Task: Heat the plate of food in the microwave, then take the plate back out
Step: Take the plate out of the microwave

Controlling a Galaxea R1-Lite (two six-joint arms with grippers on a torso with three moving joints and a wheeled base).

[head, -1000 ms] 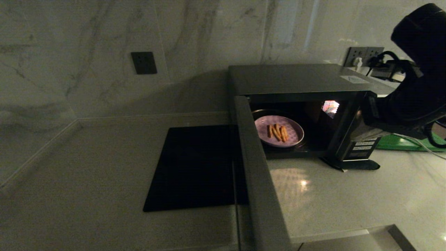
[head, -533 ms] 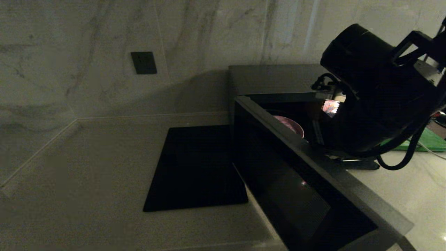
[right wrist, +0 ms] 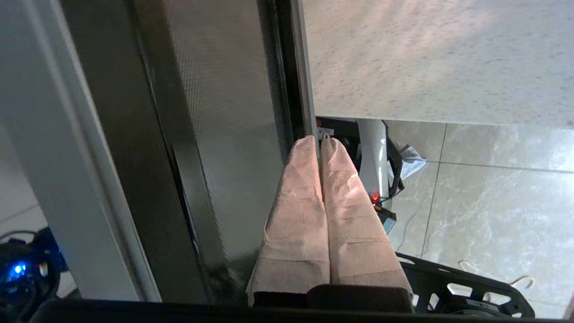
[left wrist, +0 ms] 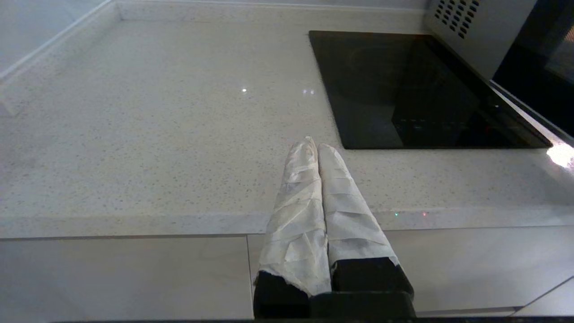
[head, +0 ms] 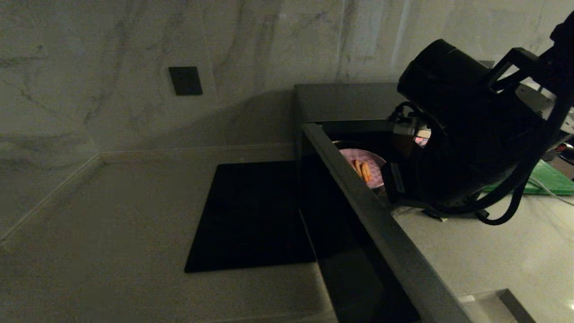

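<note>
The microwave (head: 345, 101) stands at the back of the counter with its door (head: 381, 233) swung partway out toward me. Inside, the lavender plate (head: 377, 165) with orange fries (head: 363, 170) shows partly, between the door and my right arm (head: 457, 134). My right gripper (right wrist: 319, 140) is shut and holds nothing. Its taped fingertips lie against the door's inner face (right wrist: 233, 112), near the free edge. My left gripper (left wrist: 316, 147) is parked shut over the counter's front edge, left of the microwave (left wrist: 475, 31).
A flat black glass square (head: 251, 215) is set into the counter left of the microwave. A green board (head: 549, 179) lies at the right, behind my arm. A dark socket plate (head: 184, 80) sits on the marble wall. Floor and cables show past the counter edge in the right wrist view.
My right arm swung left across the microwave's opening. The door went from wide open toward shut and now stands a little wider than half a second ago. More of the plate shows again.
</note>
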